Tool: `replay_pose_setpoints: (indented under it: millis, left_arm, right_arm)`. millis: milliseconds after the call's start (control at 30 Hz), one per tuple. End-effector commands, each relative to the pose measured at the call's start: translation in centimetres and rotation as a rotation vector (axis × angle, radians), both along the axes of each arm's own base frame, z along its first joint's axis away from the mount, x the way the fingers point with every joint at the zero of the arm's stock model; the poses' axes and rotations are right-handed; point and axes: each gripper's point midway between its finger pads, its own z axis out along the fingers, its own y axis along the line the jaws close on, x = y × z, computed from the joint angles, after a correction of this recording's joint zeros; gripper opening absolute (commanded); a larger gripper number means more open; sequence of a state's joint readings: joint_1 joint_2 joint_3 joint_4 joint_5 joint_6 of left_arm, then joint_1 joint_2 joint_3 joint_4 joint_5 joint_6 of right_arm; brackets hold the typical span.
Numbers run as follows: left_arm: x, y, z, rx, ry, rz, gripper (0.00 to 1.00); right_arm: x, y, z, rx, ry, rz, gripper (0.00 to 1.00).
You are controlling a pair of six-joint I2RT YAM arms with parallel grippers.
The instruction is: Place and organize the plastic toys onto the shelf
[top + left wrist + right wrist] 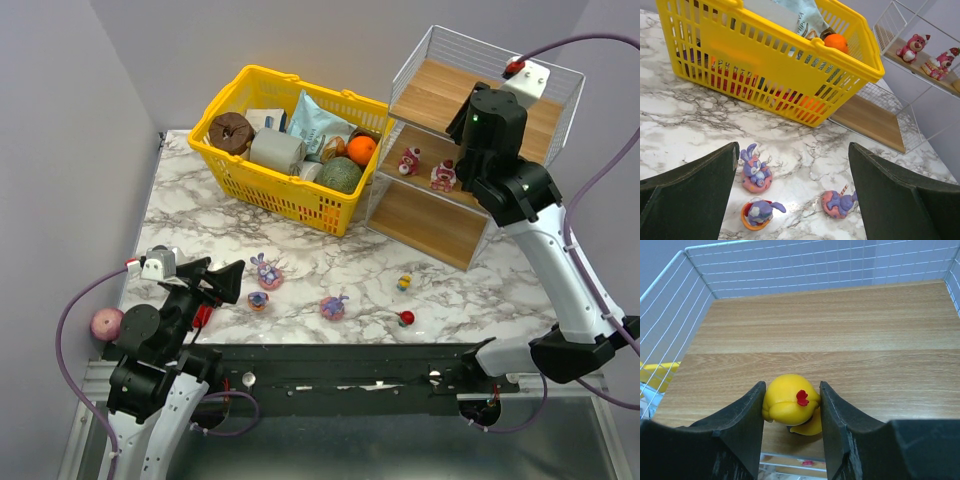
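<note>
Sitting between the fingers of the right gripper (791, 390), a yellow duck (787, 402) is held tight over the top board of the shelf (840, 330), near its front edge, so it can be put down there. The left gripper (793, 150) is spread wide open to the left of three purple bunnies (756, 172) by the front edge of the counter (680, 125), ready for the next pick.

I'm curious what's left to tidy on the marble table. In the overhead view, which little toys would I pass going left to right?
purple bunny on a pink ring → pink-and-purple toy → small yellow duck. The bunny in an orange cup and the small red toy sit directly below others, so I leave them unranked.
</note>
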State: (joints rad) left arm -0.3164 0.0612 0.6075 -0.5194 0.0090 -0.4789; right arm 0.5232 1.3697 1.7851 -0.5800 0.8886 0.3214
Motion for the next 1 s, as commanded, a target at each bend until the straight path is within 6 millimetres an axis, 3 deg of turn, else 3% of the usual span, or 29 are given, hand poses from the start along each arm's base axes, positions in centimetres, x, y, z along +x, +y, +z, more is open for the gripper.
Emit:
replay_pose_setpoints:
  millis: [0, 233, 500, 967]
  left_arm:
    - [-0.1, 0.0, -0.2, 0.005, 0.006, -0.001, 0.99]
    - [0.0, 0.0, -0.3, 0.005, 0.009, -0.001, 0.99]
    - [0.0, 0.0, -0.3, 0.006, 0.013, -0.001, 0.99]
    - [0.0, 0.0, -0.3, 0.006, 0.013, -0.001, 0.99]
  right_arm:
    - [0.7, -0.8, -3.8, -0.077, 0.118, -0.035, 0.42]
    - [1.1, -0.5, -4.0, -0.080, 0.110, -0.017, 0.55]
    - [0.9, -0.2, -3.5, -0.074, 0.103, 0.010, 0.62]
    - [-1.0, 0.4, -0.3, -0.032, 0.056, 0.123, 0.77]
